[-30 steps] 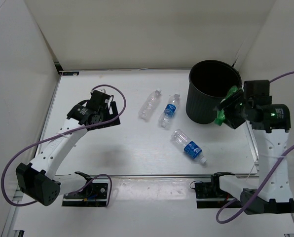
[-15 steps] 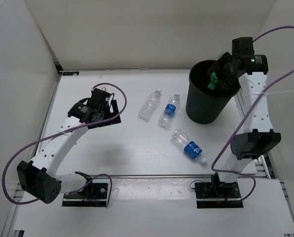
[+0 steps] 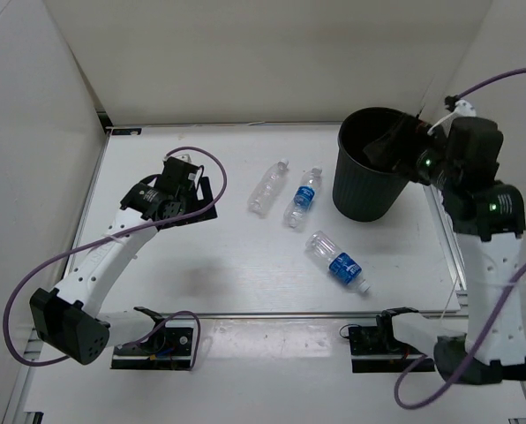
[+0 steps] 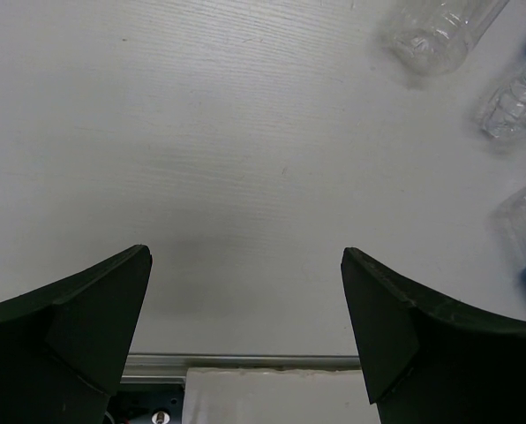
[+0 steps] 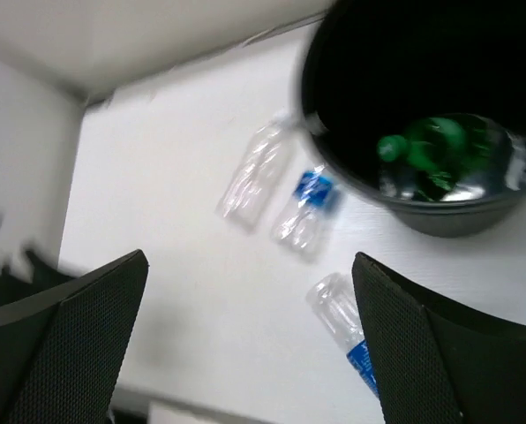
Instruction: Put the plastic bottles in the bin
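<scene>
White bench (image 3: 201, 274) boxed in by pale walls. Tall black bin (image 3: 360, 190) with ribbed, tapered sides upright at the upper right of the overhead frame, its mouth partly covered by the right arm and its inside nothing but darkness from up there.

Far more from the right wrist: at a slant into the bin at the upper right of that frame, with the green bottle (image 5: 431, 146) lying on the bottom, cap toward the left, somewhat blurred. Right jaws spread wide at the two lower corners, released, nothing between them.

Three more bottles out on the bench, all on their sides, around the centre of the overhead frame:
- clear unlabelled bottle (image 3: 268, 187), white cap toward the top
- first blue-labelled bottle (image 3: 304, 198) just beside it on the right, roughly parallel, a narrow gap between
- second blue-labelled bottle (image 3: 338, 262) lower in the frame, cap toward the lower right, below the bin and apart from it

From the left wrist: left jaws released and empty over bare bench, only the butt ends of those three bottles along the right edge.
</scene>
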`<state>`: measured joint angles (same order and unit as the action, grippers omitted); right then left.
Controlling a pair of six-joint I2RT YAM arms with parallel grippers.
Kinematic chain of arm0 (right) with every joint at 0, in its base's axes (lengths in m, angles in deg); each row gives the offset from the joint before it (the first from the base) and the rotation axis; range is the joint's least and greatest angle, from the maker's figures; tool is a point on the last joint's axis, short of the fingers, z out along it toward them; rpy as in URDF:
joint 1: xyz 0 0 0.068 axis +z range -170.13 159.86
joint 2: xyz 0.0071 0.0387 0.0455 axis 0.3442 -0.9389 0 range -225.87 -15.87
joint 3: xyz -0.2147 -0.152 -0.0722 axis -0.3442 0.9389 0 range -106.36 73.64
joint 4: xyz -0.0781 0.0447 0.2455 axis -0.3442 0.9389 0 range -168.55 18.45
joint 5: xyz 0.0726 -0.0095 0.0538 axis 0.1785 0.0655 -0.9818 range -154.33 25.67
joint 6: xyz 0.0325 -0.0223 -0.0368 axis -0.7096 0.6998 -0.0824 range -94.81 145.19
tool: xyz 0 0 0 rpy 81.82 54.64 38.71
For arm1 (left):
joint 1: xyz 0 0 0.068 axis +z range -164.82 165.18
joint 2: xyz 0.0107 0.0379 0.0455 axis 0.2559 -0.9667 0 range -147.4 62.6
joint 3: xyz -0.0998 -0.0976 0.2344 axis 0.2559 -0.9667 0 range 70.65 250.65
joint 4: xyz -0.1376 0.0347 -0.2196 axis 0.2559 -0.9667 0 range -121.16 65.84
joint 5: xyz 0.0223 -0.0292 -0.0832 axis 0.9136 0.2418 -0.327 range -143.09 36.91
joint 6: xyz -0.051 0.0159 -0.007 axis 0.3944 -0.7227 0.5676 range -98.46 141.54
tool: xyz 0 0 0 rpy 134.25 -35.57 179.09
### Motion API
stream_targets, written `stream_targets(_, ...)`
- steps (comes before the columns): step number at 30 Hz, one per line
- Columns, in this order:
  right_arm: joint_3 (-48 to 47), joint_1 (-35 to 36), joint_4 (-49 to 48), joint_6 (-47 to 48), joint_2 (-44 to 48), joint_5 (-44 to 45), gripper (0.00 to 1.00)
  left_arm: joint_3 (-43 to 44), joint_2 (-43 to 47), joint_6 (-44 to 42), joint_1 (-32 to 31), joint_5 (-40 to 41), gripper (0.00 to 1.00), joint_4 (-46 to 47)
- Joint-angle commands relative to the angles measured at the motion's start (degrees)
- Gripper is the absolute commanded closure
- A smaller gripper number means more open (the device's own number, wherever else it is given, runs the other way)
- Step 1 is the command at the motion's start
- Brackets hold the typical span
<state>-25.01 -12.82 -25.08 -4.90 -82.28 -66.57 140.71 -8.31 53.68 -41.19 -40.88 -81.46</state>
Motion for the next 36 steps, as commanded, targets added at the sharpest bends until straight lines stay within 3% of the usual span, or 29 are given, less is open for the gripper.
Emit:
stream_targets(1,10.01,6.46,-6.01,13.72,1.28,-13.89,0.00,-0.37,1.57,0.47,0.18,-0.87,0.00,2.19)
stream_targets(3,14.69,10.51,-6.01,15.49,1.98,-13.33,0.00,-0.37,1.04,0.47,0.18,-1.40,0.00,2.71)
stream_targets(7,24.45,25.60,-8.03,16.63,3.22,-0.07,0.00,-1.41,0.51,-0.06,0.18,-2.01,0.00,3.25)
stream_targets(13,35.45,36.97,-8.56,19.28,-1.17,13.38,0.00,-2.03,0.51,-0.06,0.18,-2.01,0.00,3.25)
stream_targets(21,42.31,39.18,-12.33,18.22,-11.36,31.48,0.00,-4.67,2.27,2.22,0.18,-2.54,0.00,3.25)
stream_targets(24,42.31,38.57,-13.57,18.22,-15.67,32.91,0.00,-5.72,2.27,2.84,0.18,-3.07,0.00,2.72)
stream_targets(29,41.61,37.43,-14.09,16.29,-21.82,27.83,0.00,-5.73,2.27,3.98,0.18,-2.54,0.00,2.19)
stream_targets(32,43.18,36.90,-14.71,16.29,-23.15,21.94,0.12,-4.50,2.27,3.98,0.18,-1.92,0.00,1.66)
stream_targets(33,43.19,36.29,-14.71,15.77,-23.93,20.54,0.25,-4.50,2.27,3.98,0.18,-1.92,0.00,1.66)
stream_targets(36,43.72,36.28,-14.71,14.97,-23.94,18.76,0.51,-3.36,1.66,3.98,0.18,-1.40,0.00,1.05)
